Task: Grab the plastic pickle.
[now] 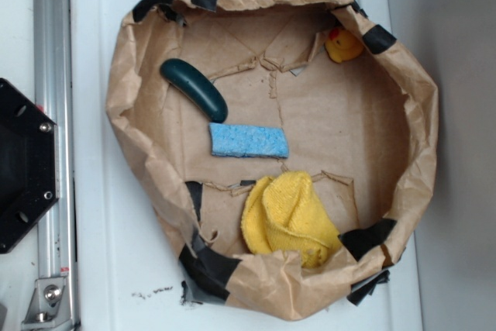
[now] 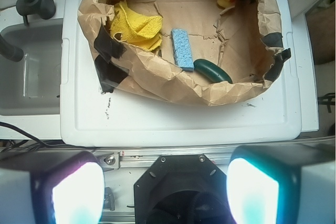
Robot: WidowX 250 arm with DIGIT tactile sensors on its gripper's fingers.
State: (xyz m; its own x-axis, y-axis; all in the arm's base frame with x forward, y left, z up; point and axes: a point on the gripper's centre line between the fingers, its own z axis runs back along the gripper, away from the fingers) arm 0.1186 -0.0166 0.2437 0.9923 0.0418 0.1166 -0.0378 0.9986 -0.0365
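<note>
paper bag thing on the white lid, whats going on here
Nothing is being handled yet. The gripper hangs open, well back from the paper bag, holding nothing. Inside the bag lie the plastic pickle, with the blue sponge right beside it, a yellow cloth and a small rubber duck in the far corner. The pickle is untouched.

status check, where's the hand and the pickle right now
Hand open, up high, holding nothing. Pickle lying in the paper bag next to the blue sponge. Nothing on top of it; bag wall close alongside.
</note>
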